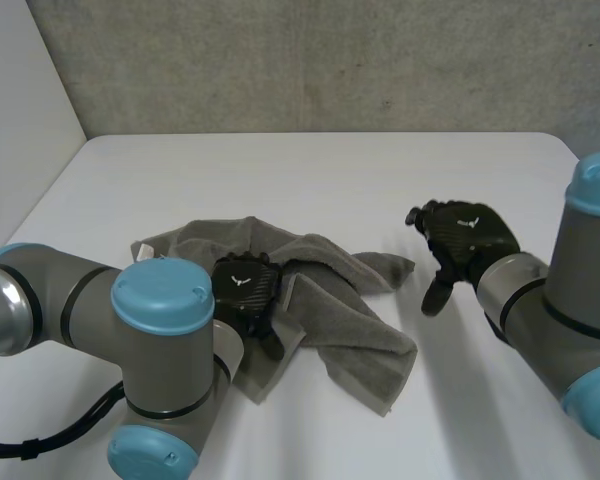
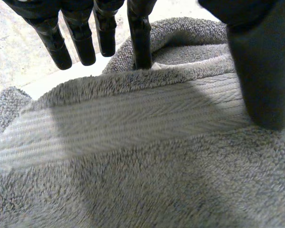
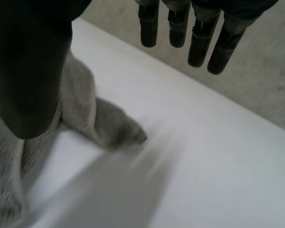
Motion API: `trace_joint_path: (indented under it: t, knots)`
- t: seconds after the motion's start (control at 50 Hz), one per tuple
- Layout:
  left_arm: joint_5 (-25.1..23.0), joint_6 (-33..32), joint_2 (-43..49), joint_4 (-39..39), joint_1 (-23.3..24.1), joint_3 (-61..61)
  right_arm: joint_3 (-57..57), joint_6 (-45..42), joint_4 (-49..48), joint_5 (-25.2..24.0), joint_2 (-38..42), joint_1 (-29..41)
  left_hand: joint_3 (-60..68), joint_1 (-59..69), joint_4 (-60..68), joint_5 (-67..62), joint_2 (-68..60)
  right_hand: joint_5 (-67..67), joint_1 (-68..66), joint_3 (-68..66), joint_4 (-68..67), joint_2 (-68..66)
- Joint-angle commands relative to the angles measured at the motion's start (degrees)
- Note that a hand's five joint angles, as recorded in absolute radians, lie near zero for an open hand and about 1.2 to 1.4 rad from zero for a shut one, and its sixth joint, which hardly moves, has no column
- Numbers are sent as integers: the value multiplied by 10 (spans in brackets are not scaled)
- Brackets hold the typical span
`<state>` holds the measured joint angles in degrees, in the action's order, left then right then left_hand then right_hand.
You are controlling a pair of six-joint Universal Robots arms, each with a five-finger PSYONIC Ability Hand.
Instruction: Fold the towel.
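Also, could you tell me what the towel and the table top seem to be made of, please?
The towel looks like grey terry cloth with a matte finish: a fuzzy pile with a flatter, ribbed woven band across it. The table looks like a smooth, hard white top with no grain or texture, perhaps laminate or painted board; the look leaves that open.

Head cam: behind and between arms, looking down at table (image 1: pixel 330 160). Left wrist cam: very close over towel (image 2: pixel 133 166). Right wrist cam: farther off, catches towel corner (shared with head view).
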<state>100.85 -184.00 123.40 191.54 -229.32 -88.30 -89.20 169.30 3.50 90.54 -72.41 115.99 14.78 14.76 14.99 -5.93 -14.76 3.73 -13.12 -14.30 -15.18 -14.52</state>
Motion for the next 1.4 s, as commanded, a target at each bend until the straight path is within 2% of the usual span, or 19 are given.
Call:
trace_joint_path:
  t: [0.02, 0.12, 0.2, 0.46, 0.56, 0.58, 0.6, 0.64, 0.66, 0.7, 0.76, 1.0, 1.28, 1.32, 1.4]
  knots:
    - [-1, 0, 4, 2, 0, 0, -12, -4, -5, 1, 27, 1, 77, 77, 75, -65, -77, -37, 31, 43, 52, 45]
    - [0, 0, 1, 2, -1, -1, -23, -7, -21, 1, 36, 1, 193, 193, 191, -181, -193, -37, 31, 43, 52, 45]
    - [0, 0, -4, 2, -3, -5, -26, -7, -23, -2, 44, 1, 297, 297, 295, -286, -297, 29, -35, -23, -14, -21]
    - [0, 0, -13, 0, -10, -11, -25, 2, -17, -7, 77, 5, 415, 415, 413, -404, -415, 59, -66, -54, -45, -52]
    - [0, 1, -13, -2, -11, -16, -23, 17, -16, -11, 79, 6, 382, 382, 379, -370, -382, 73, -79, -67, -58, -65]
    - [-2, 2, -15, -4, -11, -19, -23, 17, -16, -11, 79, 6, 300, 300, 298, -288, -300, 73, -79, -67, -58, -65]
    - [-2, 2, -15, -4, -11, -19, -23, 21, -16, -18, 78, 6, 299, 299, 297, -288, -299, 83, -89, -77, -68, -75]
    - [-6, 4, -25, -7, -11, -22, -23, 24, -16, -25, 76, 6, 167, 167, 165, -155, -167, 88, -94, -82, -73, -80]
    - [-6, 4, -26, -7, -11, -22, -24, 26, -13, -32, 75, 6, 166, 167, 164, -155, -166, 93, -99, -87, -78, -85]
    - [-6, 6, -35, -13, -3, -30, -23, 26, -9, -37, 75, 6, 68, 68, 66, -56, -68, 93, -99, -87, -79, -85]
    - [-5, 7, -42, -16, 7, -34, -20, 26, 5, -42, 76, 7, -7, -6, -9, 18, 7, 91, -98, -86, -77, -84]
    - [-6, 10, -37, -9, 24, -28, -18, 25, 24, -42, 88, 14, -10, -10, -12, 22, 10, 64, -71, -59, -50, -57]
    - [-1, 8, 20, 20, 28, 2, -21, 26, 21, -43, 98, 19, 5, 5, 3, 7, -5, 90, -96, -84, -75, -82]
    - [-1, 7, 25, 20, 28, 5, -22, 26, 21, -43, 98, 19, 15, 15, 13, -3, -15, 96, -103, -91, -82, -89]
    - [-1, 5, 30, 21, 28, 7, -23, 28, 20, -44, 98, 22, 154, 154, 152, -142, -154, 195, -201, -190, -181, -187]
